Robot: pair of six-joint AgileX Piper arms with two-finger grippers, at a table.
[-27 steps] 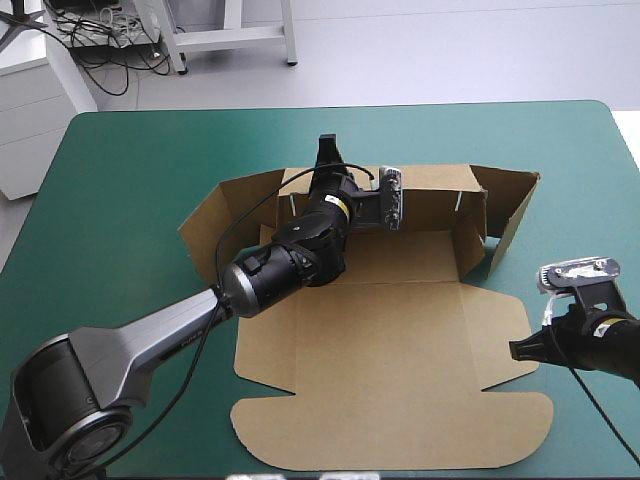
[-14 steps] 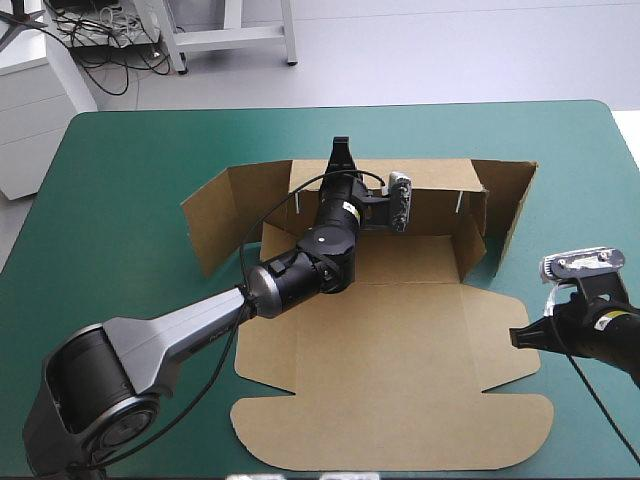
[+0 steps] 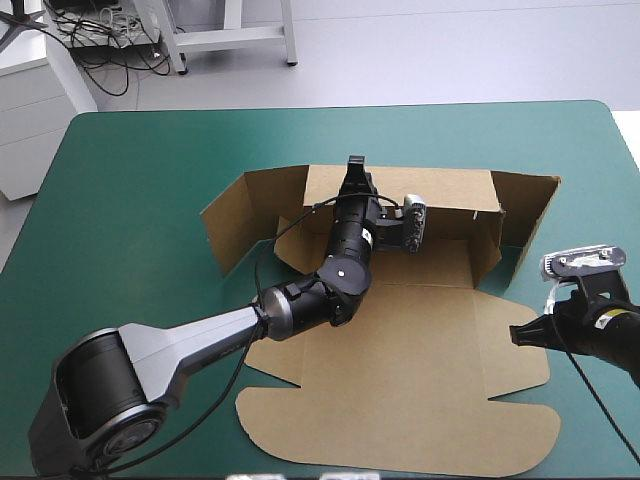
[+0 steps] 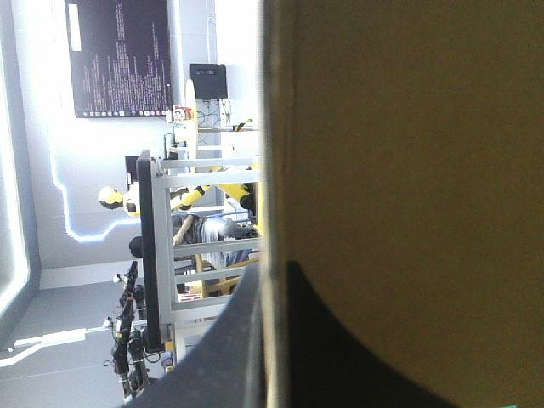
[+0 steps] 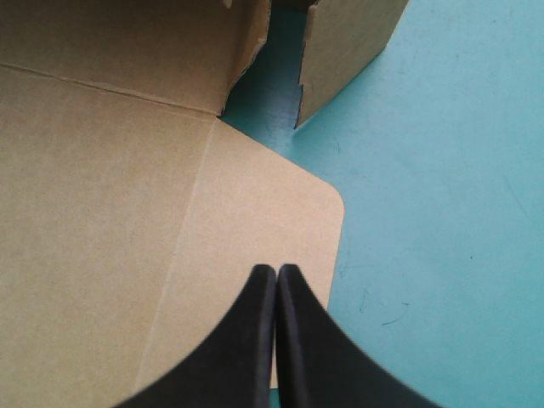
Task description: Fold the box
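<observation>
The brown box (image 3: 400, 350) lies as a cut sheet with its lid panel flat toward the table's near edge. Its back wall (image 3: 450, 190) stands raised, and side flaps angle off at the left (image 3: 235, 215) and right (image 3: 530, 205). My left gripper (image 3: 355, 172) pinches the back wall's top edge. In the left wrist view the board (image 4: 408, 153) runs between its black fingers (image 4: 229, 348). My right gripper (image 3: 514, 335) sits shut and empty at the sheet's right side, its tips (image 5: 276, 270) over a rounded flap (image 5: 255, 204).
Teal-green cover (image 3: 130, 180) shows around the board on the left, far and right sides. The board's near edge reaches close to the table's near edge. A strip of cover (image 5: 442, 170) lies right beside the right gripper.
The left gripper moved right along the far side with the back wall, which now stands more upright. The whole sheet shifted right and slightly nearer. The right gripper stayed put.
</observation>
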